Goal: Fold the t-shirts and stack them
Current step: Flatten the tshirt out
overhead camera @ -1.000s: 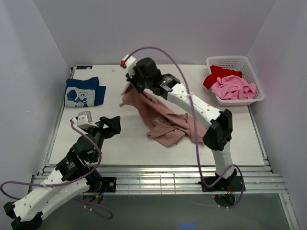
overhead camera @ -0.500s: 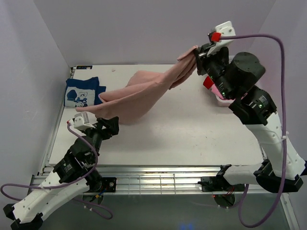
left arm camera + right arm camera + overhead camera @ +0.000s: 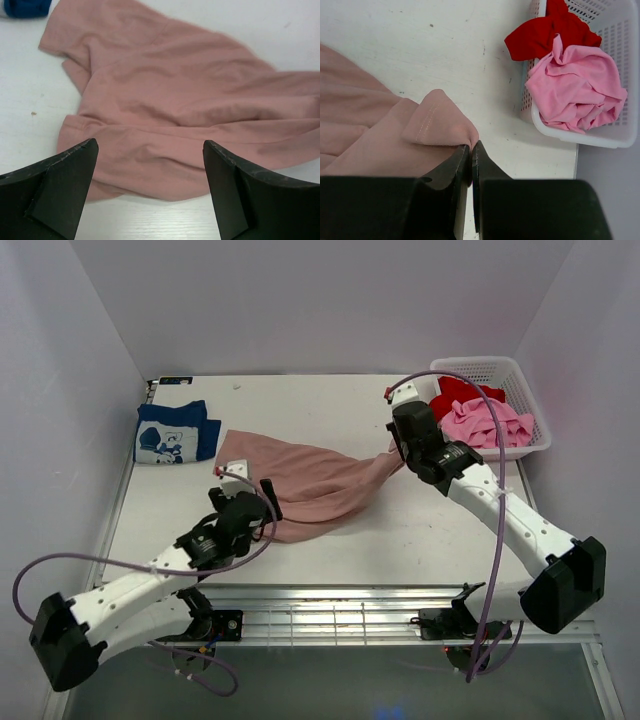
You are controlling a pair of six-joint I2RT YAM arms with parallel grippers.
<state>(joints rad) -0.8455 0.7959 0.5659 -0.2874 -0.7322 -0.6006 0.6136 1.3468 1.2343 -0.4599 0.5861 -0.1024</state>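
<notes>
The right gripper pinched a fold of the tan tee, which lay crumpled mid-table with the left gripper spread wide over its near edge, while the basket held a red tee and a pink tee, and a folded navy tee lay far left.

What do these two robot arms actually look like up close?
Both the left arm and right arm are white tubular links joined by chunky black joints. A purple cable loops loosely along each, and a small red tab marks each wrist. The jaws are matte black, wedge-shaped plates.
</notes>
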